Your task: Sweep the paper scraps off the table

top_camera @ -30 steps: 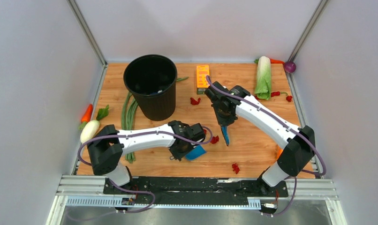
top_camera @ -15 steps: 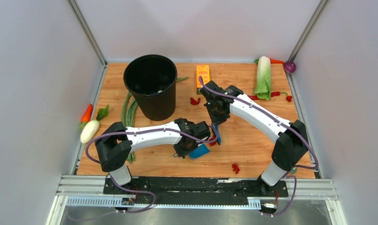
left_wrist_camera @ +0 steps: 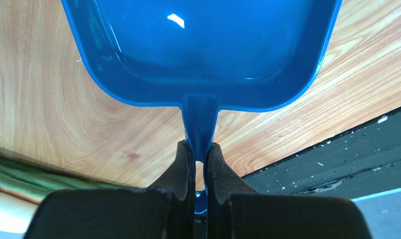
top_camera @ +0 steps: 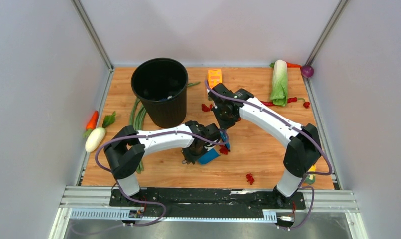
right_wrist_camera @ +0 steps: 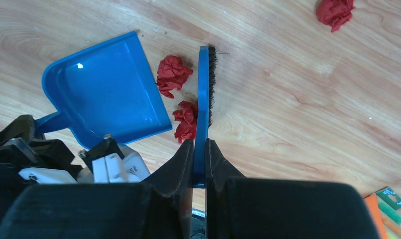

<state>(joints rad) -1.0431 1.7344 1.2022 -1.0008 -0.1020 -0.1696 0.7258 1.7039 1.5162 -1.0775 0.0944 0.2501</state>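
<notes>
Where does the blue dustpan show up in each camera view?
Top external: blue dustpan at mid-table, beside the brush.
Left wrist: blue dustpan fills the upper frame, its handle clamped in the left pincer.
Right wrist: blue dustpan left of centre, open lip facing the brush held by the right pincer.
Shared landmark: the wood-grain table.

Jaws of the right gripper (right_wrist_camera: 200, 149) clamp a blue brush (right_wrist_camera: 203, 84), two paper scraps (right_wrist_camera: 172, 74) between it and the dustpan (right_wrist_camera: 104, 89).
</notes>
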